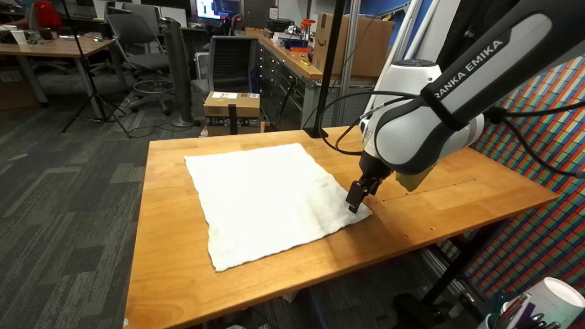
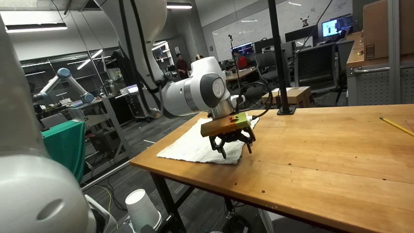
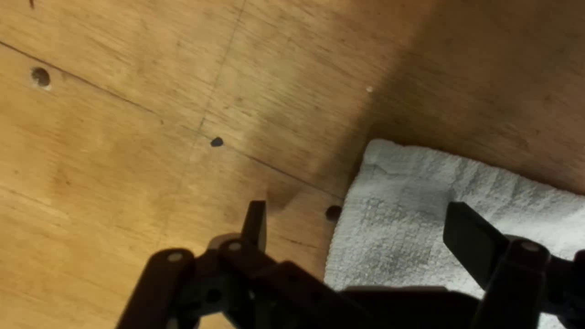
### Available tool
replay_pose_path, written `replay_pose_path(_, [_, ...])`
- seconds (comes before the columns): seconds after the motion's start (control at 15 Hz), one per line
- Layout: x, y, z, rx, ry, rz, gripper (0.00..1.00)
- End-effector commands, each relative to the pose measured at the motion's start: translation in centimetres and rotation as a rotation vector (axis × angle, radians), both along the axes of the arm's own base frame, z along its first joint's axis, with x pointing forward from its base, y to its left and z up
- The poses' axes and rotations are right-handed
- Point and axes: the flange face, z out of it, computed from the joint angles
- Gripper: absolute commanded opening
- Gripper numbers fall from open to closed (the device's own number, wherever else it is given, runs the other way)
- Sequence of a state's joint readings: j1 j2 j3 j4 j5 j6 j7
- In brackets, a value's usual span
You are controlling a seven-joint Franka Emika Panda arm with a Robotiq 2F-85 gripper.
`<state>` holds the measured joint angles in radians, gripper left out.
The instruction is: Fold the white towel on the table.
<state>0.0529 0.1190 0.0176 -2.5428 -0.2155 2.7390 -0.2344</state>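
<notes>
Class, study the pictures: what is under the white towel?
The wooden table is under the white towel, showing on every side of it. The part directly beneath is covered, so whether anything else lies hidden there cannot be seen.

- A large rectangular counter (image 1: pixel 183 292) with a smooth orange-brown wooden top, on dark metal legs (image 2: pixel 166 194).
- Thin dark seams (image 3: pixel 283 172) and small round holes (image 3: pixel 40 76) mark the wood.
- A thin, plain white, roughly square cloth towel (image 1: pixel 256 201) lies spread on the counter, wood showing on every side; soft wrinkles rise toward one corner.
- In the wrist view, one towel edge runs just beside a dark round hole (image 3: pixel 333 213).
- A black metal post (image 1: pixel 327 77) stands upright near the far edge in both exterior views, its flat base plate (image 2: pixel 286 111) on the counter.
- A thin yellow pencil (image 2: pixel 397 127) lies on the wood in an exterior view, well apart from the towel.
</notes>
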Motion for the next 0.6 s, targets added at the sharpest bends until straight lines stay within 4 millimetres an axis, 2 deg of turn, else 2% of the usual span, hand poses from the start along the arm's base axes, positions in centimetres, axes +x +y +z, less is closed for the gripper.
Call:
replay_pose_path(0.0, [0.28, -0.35, -0.59, 0.000, -0.016, -0.012, 1.00])
replay_pose_path(0.2, [0.19, -0.43, -1.00, -0.001, -0.011, -0.012, 0.99])
replay_pose_path(0.27, [0.17, -0.42, -0.97, -0.002, -0.012, -0.010, 0.75])
replay_pose_path(0.4, [0.12, -0.45, -0.94, -0.004, -0.011, -0.008, 0.70])
replay_pose_path(0.53, [-0.01, -0.51, -0.83, -0.007, -0.010, -0.005, 0.53])
